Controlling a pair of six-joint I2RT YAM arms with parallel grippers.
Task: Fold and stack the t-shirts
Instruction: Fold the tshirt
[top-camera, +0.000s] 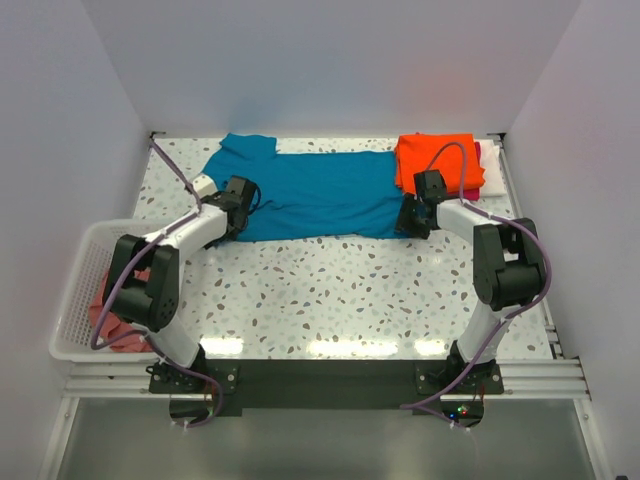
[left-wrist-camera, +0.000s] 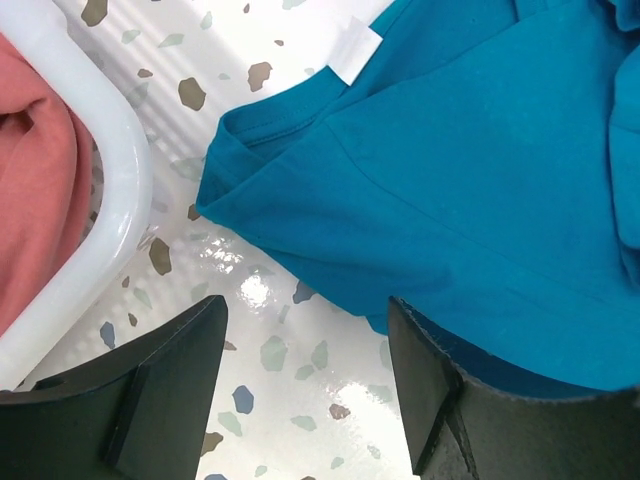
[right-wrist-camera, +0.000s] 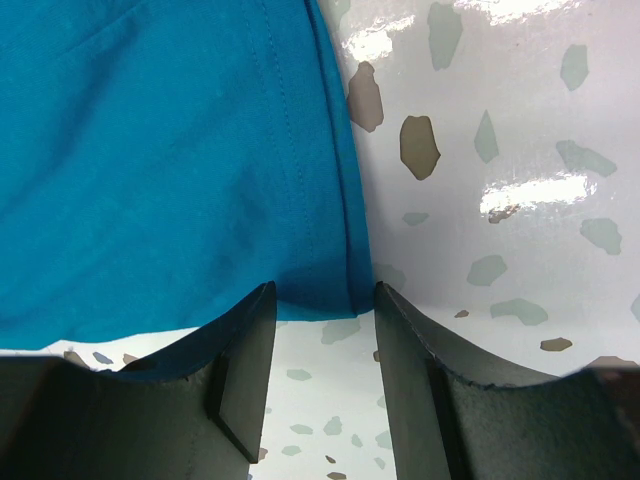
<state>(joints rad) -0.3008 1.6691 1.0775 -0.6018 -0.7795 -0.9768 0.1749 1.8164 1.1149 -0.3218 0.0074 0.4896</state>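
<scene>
**Two pincers set at the teal shirt's near edge**

We judge the step in hand to be the folding of the teal shirt. It lies spread crosswise on the desk, just ahead of both pincers.

The left pincer is released, its jaws wide apart. The shirt's sleeve end lies just ahead of it and to its right. Its right finger meets the cloth edge, though we cannot tell whether it touches or only overlaps it. To this pincer's left sits the basket with the salmon shirt inside.

The right pincer is released too, its jaws closer together. The shirt's corner lies on the desk just ahead of its fingertips, in line with the gap. Beyond this pincer the orange shirt rests folded, with a magenta and a white shirt showing under it.

By our reading, three shirts are stacked, one is in hand and one waits. The next move calls for each pincer to go down and clench on the cloth edge ahead of it, catching every layer there. Both should then lift and carry that edge away toward the far side together. An uneven pace would likely skew the fold.
</scene>
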